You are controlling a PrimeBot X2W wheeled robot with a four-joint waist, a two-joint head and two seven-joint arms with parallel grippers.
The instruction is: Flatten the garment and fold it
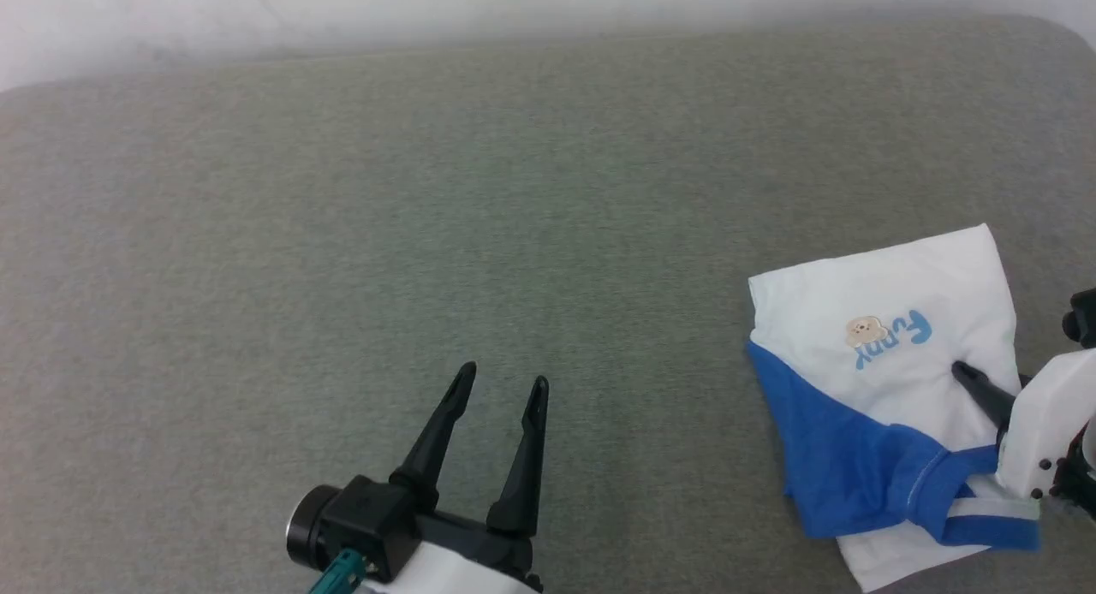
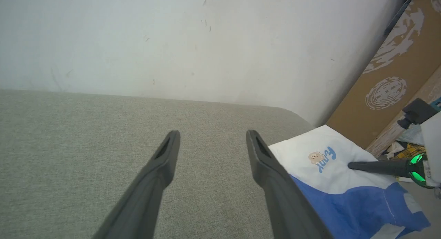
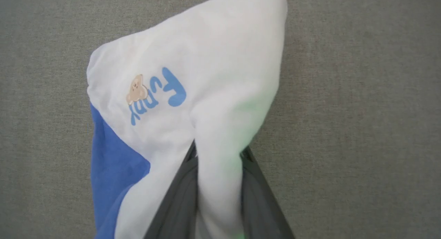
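The garment point(image 1: 890, 389) lies folded into a compact bundle at the right of the grey-green surface point(image 1: 428, 234). Its white panel with a small bear and blue lettering faces up, and its blue sections and striped trim lie on the near side. My right gripper point(image 1: 972, 376) comes in from the right edge, one dark finger resting on the white panel. In the right wrist view a ridge of the white garment point(image 3: 213, 60) is pinched between the right gripper point(image 3: 219, 149) fingers. My left gripper point(image 1: 503, 376) hovers open over bare fabric, well left of the garment point(image 2: 310, 170), as the left wrist view of the left gripper point(image 2: 212, 133) also shows.
A white wall point(image 1: 428, 12) runs along the far edge of the surface. In the left wrist view a brown cardboard panel point(image 2: 392, 73) and some clutter stand past the surface's right end. Bare fabric spreads across the left and middle.
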